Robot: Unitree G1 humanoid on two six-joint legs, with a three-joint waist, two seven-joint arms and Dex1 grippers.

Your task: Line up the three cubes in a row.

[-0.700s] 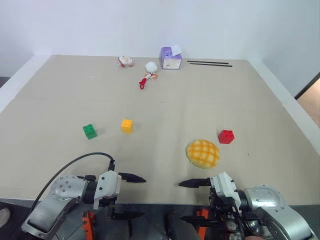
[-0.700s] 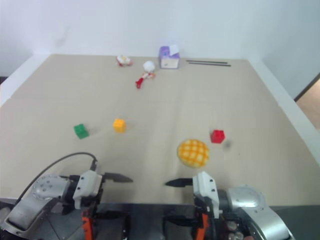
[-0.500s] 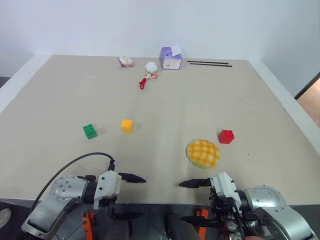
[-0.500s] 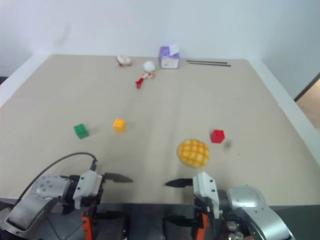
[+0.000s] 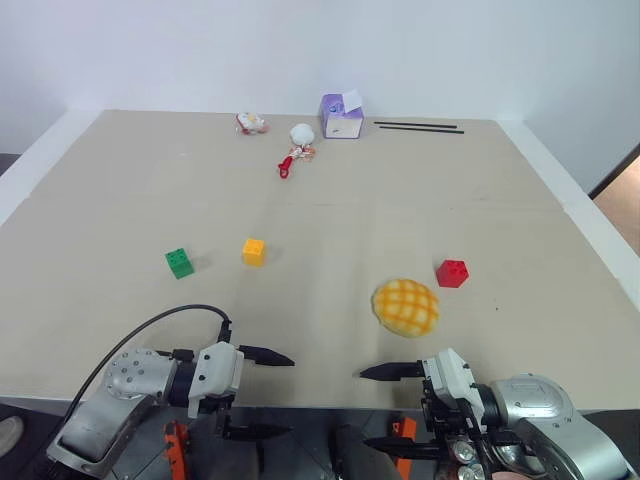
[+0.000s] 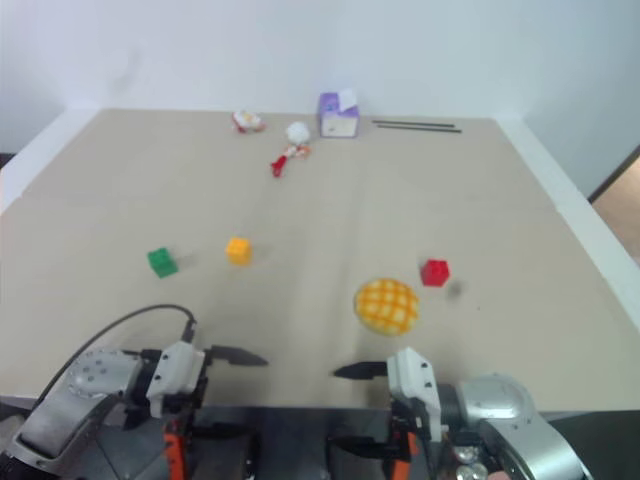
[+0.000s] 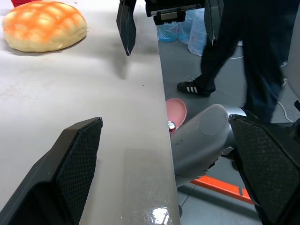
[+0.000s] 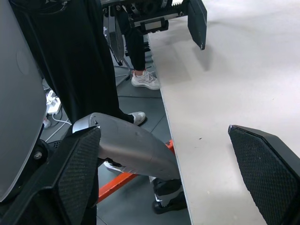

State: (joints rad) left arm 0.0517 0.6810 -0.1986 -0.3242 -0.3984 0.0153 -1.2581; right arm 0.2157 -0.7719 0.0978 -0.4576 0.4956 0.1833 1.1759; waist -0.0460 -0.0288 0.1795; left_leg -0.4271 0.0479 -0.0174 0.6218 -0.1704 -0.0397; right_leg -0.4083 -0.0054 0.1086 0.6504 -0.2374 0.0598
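Red cube (image 7: 21, 2) mostly cut off.

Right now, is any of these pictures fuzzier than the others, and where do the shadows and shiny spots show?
The right eye view is the softer one: the red cube and bun have blurred edges, sharper in the left eye view. Shadows there are faint, hugging the green cube. In the left wrist view, a glare patch gleams on the table edge, and the right claw casts a dim shadow.

green cube (image 5: 180, 262) left of yellow-orange cube (image 5: 254, 251) | red cube (image 5: 452, 273) apart, near bun (image 5: 406, 307) | both grippers spread wide at worktop (image 5: 330, 215) near edge
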